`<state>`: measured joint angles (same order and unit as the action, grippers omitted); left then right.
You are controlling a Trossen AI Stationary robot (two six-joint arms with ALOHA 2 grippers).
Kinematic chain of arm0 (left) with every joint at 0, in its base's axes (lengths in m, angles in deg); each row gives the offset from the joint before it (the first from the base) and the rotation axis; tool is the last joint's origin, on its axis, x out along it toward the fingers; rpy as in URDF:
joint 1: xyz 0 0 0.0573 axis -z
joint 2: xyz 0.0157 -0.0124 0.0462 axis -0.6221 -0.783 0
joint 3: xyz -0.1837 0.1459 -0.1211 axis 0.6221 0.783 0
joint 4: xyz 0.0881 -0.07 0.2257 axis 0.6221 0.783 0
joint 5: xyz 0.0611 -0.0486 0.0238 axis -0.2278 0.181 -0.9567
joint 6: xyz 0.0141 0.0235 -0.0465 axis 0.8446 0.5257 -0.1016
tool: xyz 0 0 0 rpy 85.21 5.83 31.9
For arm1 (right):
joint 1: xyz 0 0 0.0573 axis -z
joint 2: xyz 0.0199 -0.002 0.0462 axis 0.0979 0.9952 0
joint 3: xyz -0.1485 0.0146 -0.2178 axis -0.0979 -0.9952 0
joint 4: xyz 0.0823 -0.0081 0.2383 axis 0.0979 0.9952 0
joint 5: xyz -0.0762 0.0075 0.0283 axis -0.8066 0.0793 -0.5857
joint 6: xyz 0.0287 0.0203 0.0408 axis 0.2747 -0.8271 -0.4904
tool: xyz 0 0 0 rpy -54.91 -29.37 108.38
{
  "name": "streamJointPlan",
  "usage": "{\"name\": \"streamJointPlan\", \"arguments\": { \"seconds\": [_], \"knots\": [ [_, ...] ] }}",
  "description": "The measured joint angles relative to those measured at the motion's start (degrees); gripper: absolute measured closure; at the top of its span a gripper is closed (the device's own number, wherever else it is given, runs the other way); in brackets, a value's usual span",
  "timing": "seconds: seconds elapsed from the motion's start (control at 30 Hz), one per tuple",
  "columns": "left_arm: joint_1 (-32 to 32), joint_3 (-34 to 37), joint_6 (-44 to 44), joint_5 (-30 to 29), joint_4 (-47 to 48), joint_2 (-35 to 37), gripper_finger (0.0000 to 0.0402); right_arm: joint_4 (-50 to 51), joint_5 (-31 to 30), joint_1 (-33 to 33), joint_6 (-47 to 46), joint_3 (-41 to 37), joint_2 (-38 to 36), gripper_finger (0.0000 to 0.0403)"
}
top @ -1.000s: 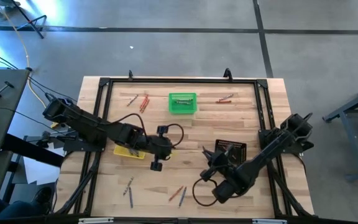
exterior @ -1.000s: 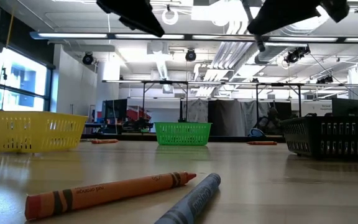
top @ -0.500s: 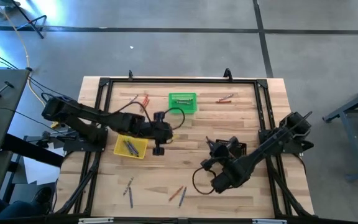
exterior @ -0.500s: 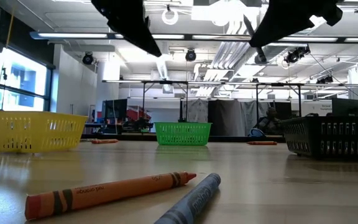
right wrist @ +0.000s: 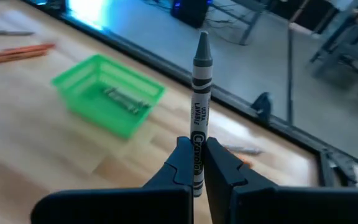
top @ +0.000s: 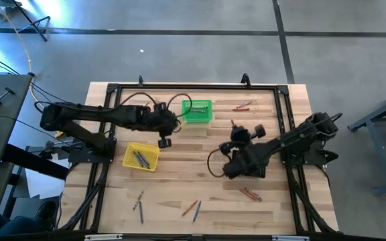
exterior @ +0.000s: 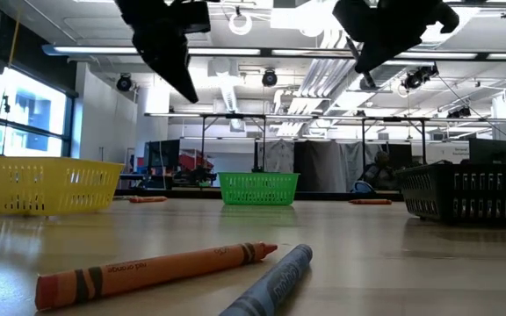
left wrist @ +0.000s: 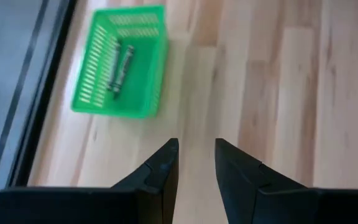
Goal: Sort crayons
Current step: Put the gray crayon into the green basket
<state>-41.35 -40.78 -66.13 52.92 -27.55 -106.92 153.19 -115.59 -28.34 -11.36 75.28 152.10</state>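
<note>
My right gripper (top: 237,136) is above the table's middle, right of the green basket (top: 197,111), and is shut on a grey crayon (right wrist: 199,106). My left gripper (top: 171,127) is open and empty, just left of the green basket; its fingers show in the left wrist view (left wrist: 196,149). The green basket holds grey crayons (left wrist: 120,64). The yellow basket (top: 141,156) holds blue-grey crayons. Loose crayons lie flat on the table: an orange-red one (exterior: 156,268) and a blue-grey one (exterior: 271,283) near the front edge, and orange-red ones at the near right (top: 250,194). My right gripper pinches the grey crayon's lower part (right wrist: 197,158) between its two fingers. The crayon runs along the fingers and sticks out far beyond their tips, its pointed end (right wrist: 202,40) away from the gripper. It is lifted clear of the table.
A black basket (exterior: 468,193) stands at the right, mostly under my right arm in the high view. More crayons lie at the far right (top: 243,105) and near the front left (top: 138,201). A black frame (top: 193,86) runs along the table's edges.
My left gripper has gone from right of the yellow basket toward the far edge, up beside the green basket. My right gripper has gone from the near right toward the far edge and the green basket, carrying the grey crayon.
</note>
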Motion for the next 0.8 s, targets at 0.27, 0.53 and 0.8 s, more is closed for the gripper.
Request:
{"name": "streamJointPlan", "arguments": {
  "seconds": [0.27, 0.53, 0.8],
  "knots": [
    [-3.3, 4.6, -1.2, 1.8, -1.6, 4.3, 0.0312, 1.4, -3.8, 6.1, 1.8, 0.0, -1.6, 0.04],
    [-3.5, 9.4, -2.0, 1.5, -3.4, 8.2, 0.0312, -10.1, -4.9, 13.5, 16.2, 0.0, -1.7, 0.04],
    [-2.5, 12.6, -2.1, 2.2, -4.9, 12.2, 0.0312, -27.8, 0.0, 23.2, 39.9, 0.0, -1.7, 0.0387]
  ]
}}
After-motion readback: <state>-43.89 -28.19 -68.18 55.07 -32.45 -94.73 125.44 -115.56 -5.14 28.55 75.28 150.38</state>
